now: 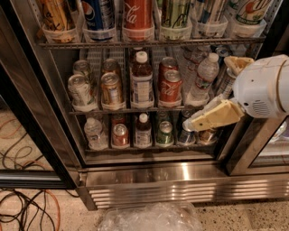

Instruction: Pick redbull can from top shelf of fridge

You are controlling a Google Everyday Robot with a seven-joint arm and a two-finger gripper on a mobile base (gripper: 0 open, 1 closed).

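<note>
The gripper (207, 92), spread wide and empty low at the right of the fridge (180, 189), is best raised clear of the water bottle (203, 72) and centred on the redbull can (208, 11), 2nd from the right on the top shelf (149, 43), before being advanced

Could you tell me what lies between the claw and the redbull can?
In the camera view, a water bottle and the top shelf's front rail lie between the claw, low at the right, and the redbull can above.
</note>
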